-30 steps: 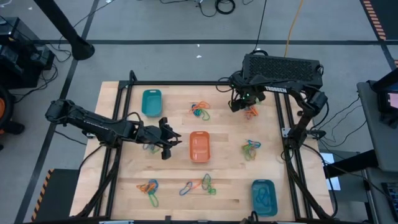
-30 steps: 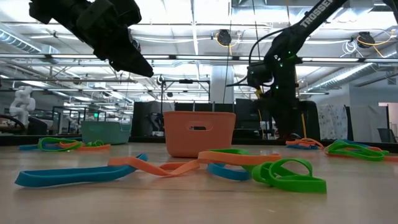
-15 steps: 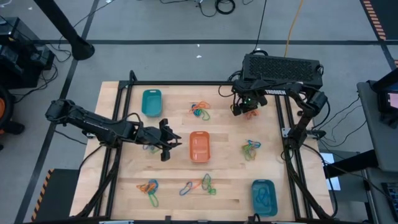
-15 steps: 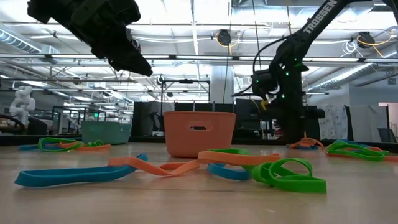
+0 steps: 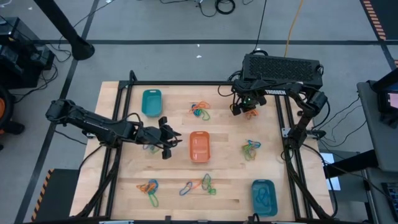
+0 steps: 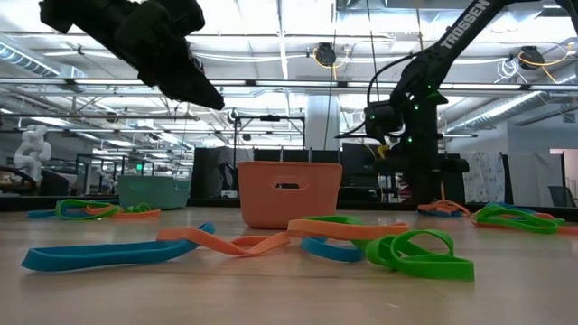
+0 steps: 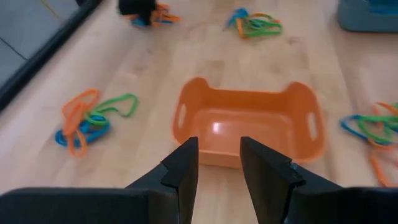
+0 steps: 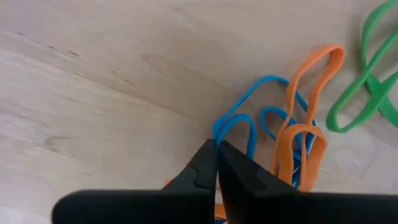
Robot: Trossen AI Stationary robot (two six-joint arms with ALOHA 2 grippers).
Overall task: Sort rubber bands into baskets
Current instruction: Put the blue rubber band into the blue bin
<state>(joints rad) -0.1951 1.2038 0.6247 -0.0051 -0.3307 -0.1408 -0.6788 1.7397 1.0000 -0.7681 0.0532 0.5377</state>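
Matt wood table (image 5: 230, 140), glossy plastic orange basket (image 7: 249, 127).

Pale wood-grain worktop (image 5: 227, 134), black frame around it. One orange basket (image 5: 199, 146) just ahead of the left arm's black fingers (image 7: 183, 177), plus two teal baskets (image 5: 151, 102) farther off. Rubber bands (image 8: 298, 134) are orange, blue and bright green; right at the right arm's black fingers (image 8: 208, 168) there's a blue loop beside orange ones.
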